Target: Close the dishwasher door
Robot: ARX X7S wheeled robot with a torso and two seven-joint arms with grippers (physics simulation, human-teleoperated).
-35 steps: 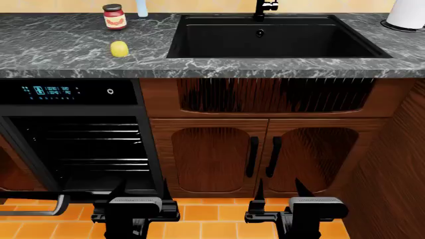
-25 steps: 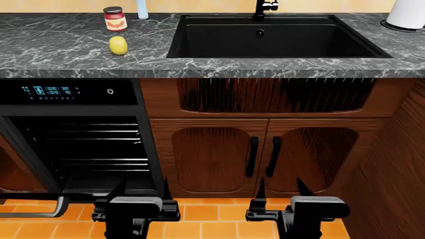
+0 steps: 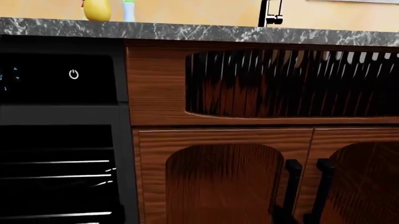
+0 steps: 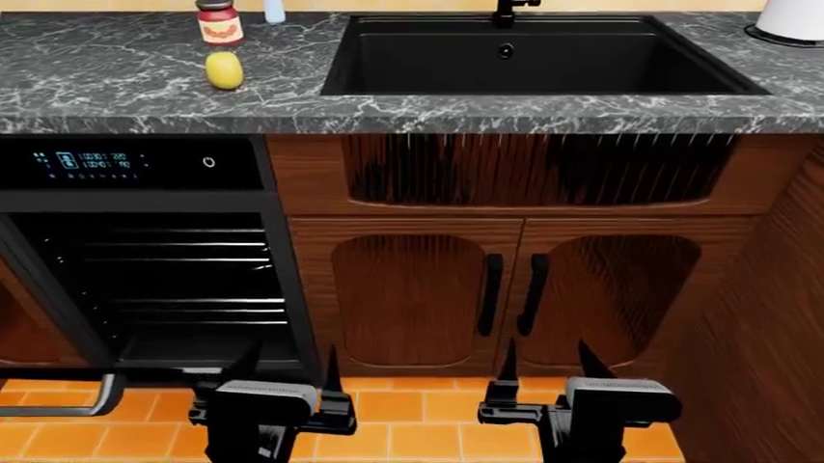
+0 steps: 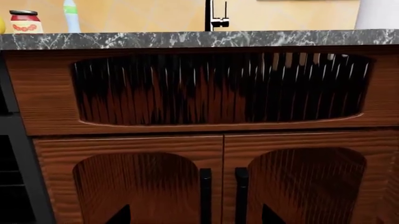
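Observation:
The dishwasher (image 4: 168,289) stands open at the left under the counter, with its dark racks showing; its cavity also shows in the left wrist view (image 3: 56,172). Of the dishwasher door, folded down toward the floor, only the silver-grey bar handle (image 4: 71,403) shows at the lower left; the black panel is out of view. My left gripper (image 4: 286,365) is open and empty, low in front of the dishwasher's right edge, right of the handle. My right gripper (image 4: 546,359) is open and empty, facing the brown cabinet doors; its fingertips (image 5: 121,215) frame the black cabinet handles.
Brown cabinet doors with black vertical handles (image 4: 492,294) sit under the black sink (image 4: 515,58). A lemon (image 4: 224,69) and a red jar (image 4: 220,23) stand on the marble counter (image 4: 116,87). A wooden side wall (image 4: 773,318) rises at the right. The floor (image 4: 412,415) is orange tile.
The head view has shifted: counter, dishwasher and cabinets now sit a little higher in the frame. Both grippers stay open in about the same place.

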